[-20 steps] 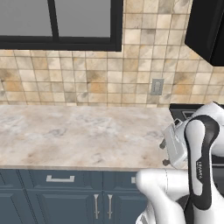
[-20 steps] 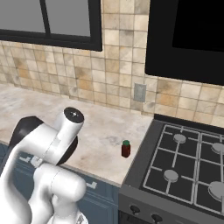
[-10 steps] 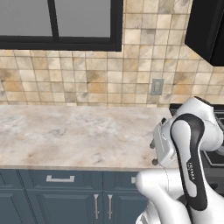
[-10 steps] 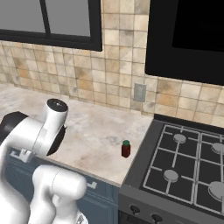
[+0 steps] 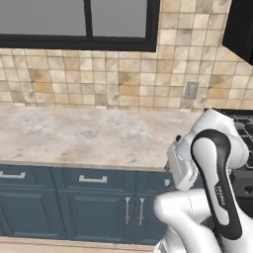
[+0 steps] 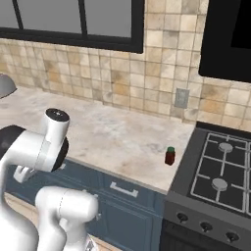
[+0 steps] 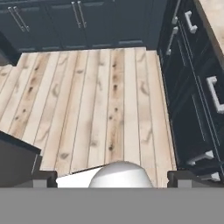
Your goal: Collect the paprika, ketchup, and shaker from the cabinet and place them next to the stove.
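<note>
- Gripper: jaws spread wide, nothing between them; it points down at the plank floor, beside the blue base cabinets.
- Counter: marble top, directly left of the stove.
- Paprika: upright on the counter, just beside the stove's left edge, apart from it, near the counter's front.
- Stove: black cooktop with burner grates, right of the paprika.
- Wall outlet: on the tiled backsplash behind the paprika.
</note>
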{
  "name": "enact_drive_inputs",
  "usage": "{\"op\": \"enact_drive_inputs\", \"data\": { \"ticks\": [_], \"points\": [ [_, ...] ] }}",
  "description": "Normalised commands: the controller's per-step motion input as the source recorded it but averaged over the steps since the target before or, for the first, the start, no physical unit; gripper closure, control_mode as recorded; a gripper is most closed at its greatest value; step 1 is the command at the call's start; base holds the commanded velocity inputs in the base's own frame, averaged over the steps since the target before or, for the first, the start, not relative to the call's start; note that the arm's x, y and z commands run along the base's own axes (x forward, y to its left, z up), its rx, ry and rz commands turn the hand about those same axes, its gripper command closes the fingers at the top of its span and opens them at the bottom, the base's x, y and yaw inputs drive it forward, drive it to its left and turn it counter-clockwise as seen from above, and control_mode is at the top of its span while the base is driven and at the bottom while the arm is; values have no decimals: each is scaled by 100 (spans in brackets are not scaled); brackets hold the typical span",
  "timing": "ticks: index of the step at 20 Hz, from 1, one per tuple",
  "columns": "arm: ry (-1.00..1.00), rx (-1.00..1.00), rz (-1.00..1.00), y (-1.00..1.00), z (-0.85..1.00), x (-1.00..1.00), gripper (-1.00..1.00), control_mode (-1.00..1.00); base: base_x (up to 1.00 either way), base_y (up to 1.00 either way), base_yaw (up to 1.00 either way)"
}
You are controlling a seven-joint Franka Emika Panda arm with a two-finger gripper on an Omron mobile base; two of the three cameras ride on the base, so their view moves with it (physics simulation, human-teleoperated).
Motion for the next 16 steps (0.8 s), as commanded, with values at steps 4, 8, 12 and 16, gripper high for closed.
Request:
{"op": "enact_drive_inputs", "data": {
  "ticks": [4,8,12,16],
  "points": [
    [0,0,0,0,0,0,-100,100,-44,99,25],
    [0,0,0,0,0,0,-100,100,-24,100,30],
    [0,0,0,0,0,0,-100,100,-4,100,38],
    [0,0,0,0,0,0,-100,100,0,85,47]
  ]
}}
